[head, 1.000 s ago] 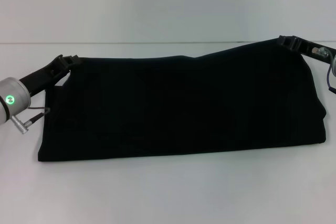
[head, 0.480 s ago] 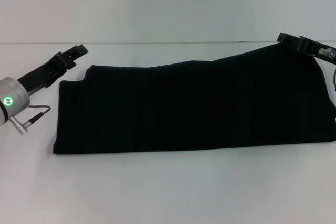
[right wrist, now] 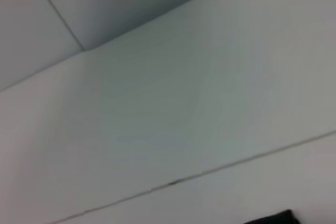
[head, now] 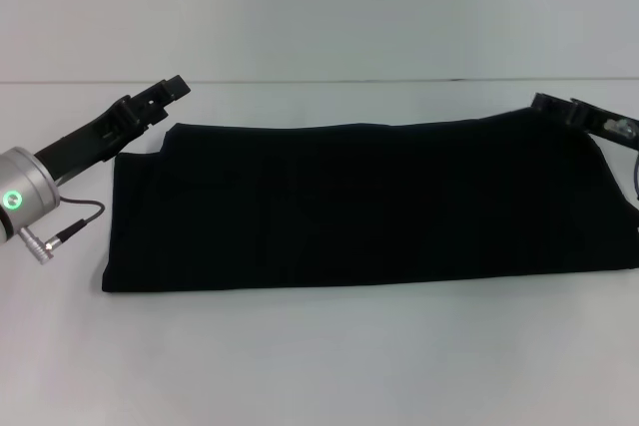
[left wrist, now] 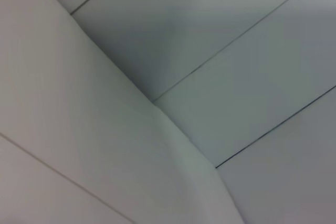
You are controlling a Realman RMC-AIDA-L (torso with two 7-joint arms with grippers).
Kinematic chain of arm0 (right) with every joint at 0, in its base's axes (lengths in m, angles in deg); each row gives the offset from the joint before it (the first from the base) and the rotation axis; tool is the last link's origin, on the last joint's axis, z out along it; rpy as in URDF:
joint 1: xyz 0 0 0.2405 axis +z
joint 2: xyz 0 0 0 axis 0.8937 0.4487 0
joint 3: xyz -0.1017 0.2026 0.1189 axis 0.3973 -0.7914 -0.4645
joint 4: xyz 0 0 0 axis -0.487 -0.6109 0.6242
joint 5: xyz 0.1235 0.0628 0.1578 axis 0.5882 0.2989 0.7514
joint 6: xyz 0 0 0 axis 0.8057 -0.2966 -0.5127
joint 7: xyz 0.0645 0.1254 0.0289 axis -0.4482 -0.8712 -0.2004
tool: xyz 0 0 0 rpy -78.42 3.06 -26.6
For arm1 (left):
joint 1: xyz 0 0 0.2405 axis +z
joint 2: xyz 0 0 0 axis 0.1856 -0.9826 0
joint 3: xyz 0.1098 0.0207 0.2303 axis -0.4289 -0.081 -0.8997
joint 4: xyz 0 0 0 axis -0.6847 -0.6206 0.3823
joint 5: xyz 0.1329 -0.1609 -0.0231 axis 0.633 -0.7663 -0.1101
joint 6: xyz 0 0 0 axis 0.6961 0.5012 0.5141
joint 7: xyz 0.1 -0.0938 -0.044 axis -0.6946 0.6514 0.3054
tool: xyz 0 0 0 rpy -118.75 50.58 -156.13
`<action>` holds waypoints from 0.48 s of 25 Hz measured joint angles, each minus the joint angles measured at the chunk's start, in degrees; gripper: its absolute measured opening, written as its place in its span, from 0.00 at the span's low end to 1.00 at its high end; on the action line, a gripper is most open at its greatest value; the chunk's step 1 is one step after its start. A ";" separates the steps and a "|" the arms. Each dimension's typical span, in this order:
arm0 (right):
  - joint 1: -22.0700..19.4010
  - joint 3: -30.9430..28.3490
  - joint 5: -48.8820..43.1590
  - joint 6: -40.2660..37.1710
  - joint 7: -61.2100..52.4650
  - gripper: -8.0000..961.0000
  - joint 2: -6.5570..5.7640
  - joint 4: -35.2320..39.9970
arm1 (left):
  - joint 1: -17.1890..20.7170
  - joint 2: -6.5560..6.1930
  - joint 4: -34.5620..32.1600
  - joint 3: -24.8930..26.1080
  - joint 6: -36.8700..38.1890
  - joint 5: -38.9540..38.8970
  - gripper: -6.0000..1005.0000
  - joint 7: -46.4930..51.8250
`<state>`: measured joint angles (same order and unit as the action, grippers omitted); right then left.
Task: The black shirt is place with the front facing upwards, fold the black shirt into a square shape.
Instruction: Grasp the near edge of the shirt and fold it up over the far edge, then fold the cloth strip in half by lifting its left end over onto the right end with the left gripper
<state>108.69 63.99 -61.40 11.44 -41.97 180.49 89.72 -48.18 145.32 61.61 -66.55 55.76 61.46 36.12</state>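
Since a second ago the left gripper [head: 172, 88] has released and lifted away; the black shirt [head: 369, 202] lies as a long band on the bench [head: 319, 366]. Right gripper [head: 551, 104] (grip unclear) touches its far corner; retreating could drag that corner.

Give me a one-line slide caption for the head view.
Black shirt lies folded into a long band on the white table; left gripper hangs off its far-left corner, right gripper at its far-right corner.
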 joint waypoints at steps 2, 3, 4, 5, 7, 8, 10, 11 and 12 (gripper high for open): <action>-0.26 -0.29 0.04 1.02 0.00 0.81 -0.02 -0.14 | 0.17 0.00 0.00 -0.02 0.91 0.00 0.68 -0.02; -0.33 -0.36 0.06 1.53 -0.01 0.81 -0.06 -0.19 | 0.24 -0.01 0.00 -0.02 1.36 -0.02 0.69 -0.09; -0.37 -0.39 0.11 1.97 -0.01 0.81 -0.10 -0.21 | 0.29 -0.01 0.00 -0.03 1.75 -0.04 0.69 -0.19; -0.39 -0.44 0.36 2.44 -0.02 0.81 -0.14 -0.21 | 0.29 -0.01 0.00 -0.04 1.89 -0.04 0.70 -0.22; -0.59 -0.49 1.54 2.55 -0.02 0.82 -0.14 -0.21 | 0.32 -0.01 0.00 -0.04 2.28 -0.04 0.71 -0.26; -0.89 -0.49 2.61 1.78 0.00 0.82 -0.14 -0.10 | 0.37 -0.01 0.00 -0.07 2.74 0.02 0.72 -0.29; -2.06 -0.51 5.08 -1.61 0.25 0.82 -0.15 0.55 | 0.61 -0.14 -0.06 -0.54 4.23 0.26 0.73 -0.27; -2.89 -0.45 6.18 -4.51 0.64 0.83 -0.22 1.21 | 0.86 -0.42 -0.13 -1.17 5.55 0.38 0.74 0.08; -3.74 -0.36 6.94 -7.45 1.18 0.83 -0.31 1.82 | 1.20 -0.86 -0.20 -1.84 6.74 0.40 0.75 0.80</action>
<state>104.95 63.63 -54.46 3.99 -40.79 180.18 91.55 -46.98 144.46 61.41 -68.39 62.49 61.86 36.92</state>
